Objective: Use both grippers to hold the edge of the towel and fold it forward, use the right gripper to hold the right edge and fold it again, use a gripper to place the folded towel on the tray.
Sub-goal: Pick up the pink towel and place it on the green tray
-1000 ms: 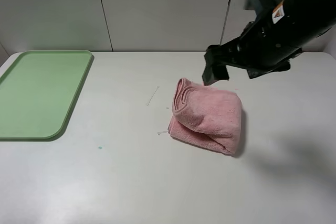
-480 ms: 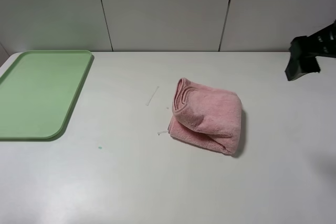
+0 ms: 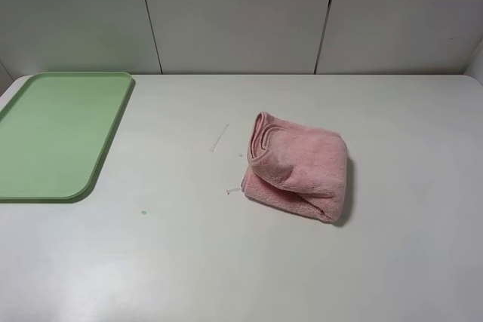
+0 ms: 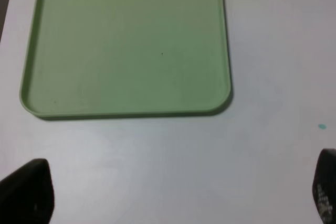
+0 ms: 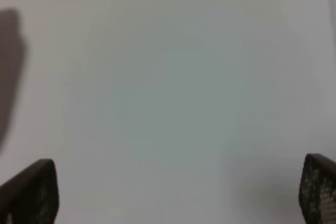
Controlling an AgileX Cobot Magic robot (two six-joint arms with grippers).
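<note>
Towel [image 3: 298, 171], dusty-pink fluffy terry, lies folded mid white table [image 3: 151, 262], well apart from flat light-green plastic tray [image 3: 60, 133]. Left gripper [image 4: 176, 198], right gripper [image 5: 173, 192]: both spread wide, empty. Risk: pinching top layer only lets loosely folded bundle unfold during carry to tray.

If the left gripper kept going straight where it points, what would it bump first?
Probably the bare white table, just short of the green tray, though depth is unclear.
</note>
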